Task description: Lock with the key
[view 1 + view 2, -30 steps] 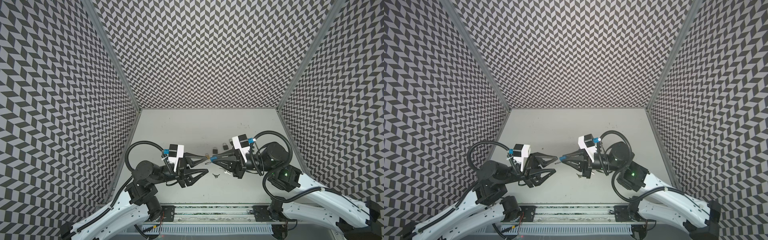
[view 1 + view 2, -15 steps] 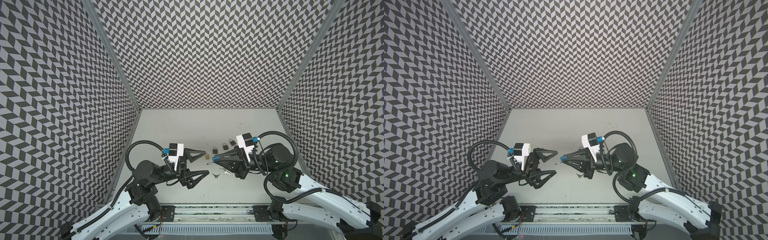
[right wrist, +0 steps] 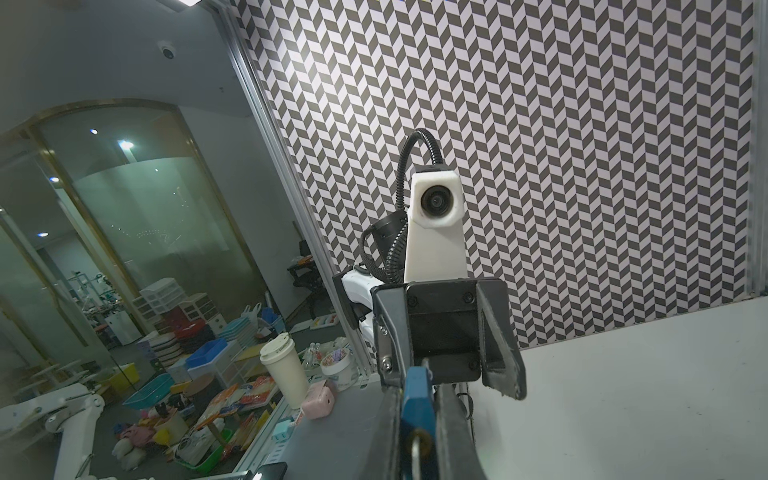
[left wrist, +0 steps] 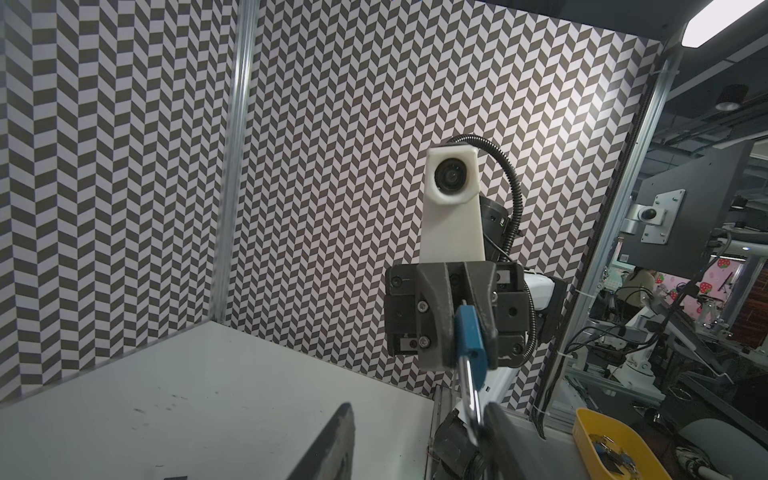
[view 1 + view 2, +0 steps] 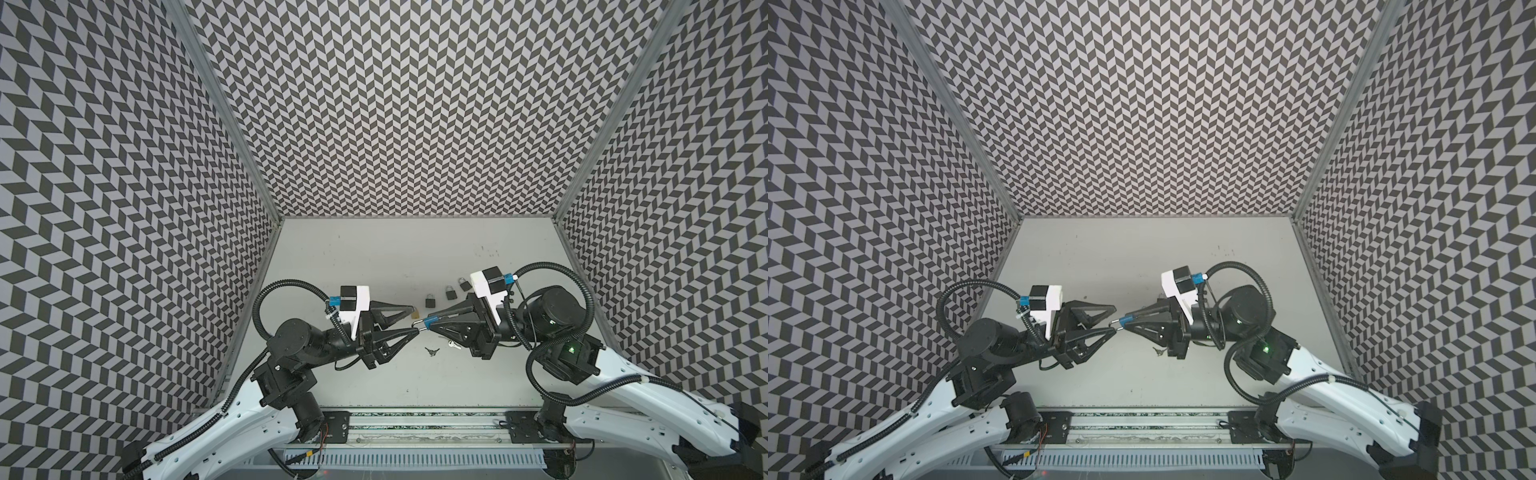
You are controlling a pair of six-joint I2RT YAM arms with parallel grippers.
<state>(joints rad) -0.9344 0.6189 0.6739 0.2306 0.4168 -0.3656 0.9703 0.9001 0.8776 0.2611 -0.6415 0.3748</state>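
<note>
**A:** What has moved since a moment ago?

**B:** The left gripper (image 5: 415, 318) stood wide before; now its jaws are drawn in to about half. The right gripper (image 5: 432, 323) has hardly moved.

**A:** And nearest to the robot's base?

**B:** On that side of the blue padlock (image 4: 468, 338), two keys lie on the surface (image 5: 395, 257), a dark key (image 5: 432, 351) and a pale key (image 5: 454, 344). Nothing touches them.

**A:** Then the padlock itself?

**B:** The right gripper is clamped on it, above the surface. Its shackle (image 4: 469, 386) points between the left jaws and lies against one finger (image 4: 505, 440). The other finger is apart, so the left gripper grasps nothing.

**A:** And beyond the padlock?

**B:** A row of spare padlocks (image 5: 450, 293), on the surface.

**A:** What does it mean for the task?

**B:** I judge the left gripper is about to grasp the shackle. A key is already in the padlock, so no gripper must first fetch one.
</note>
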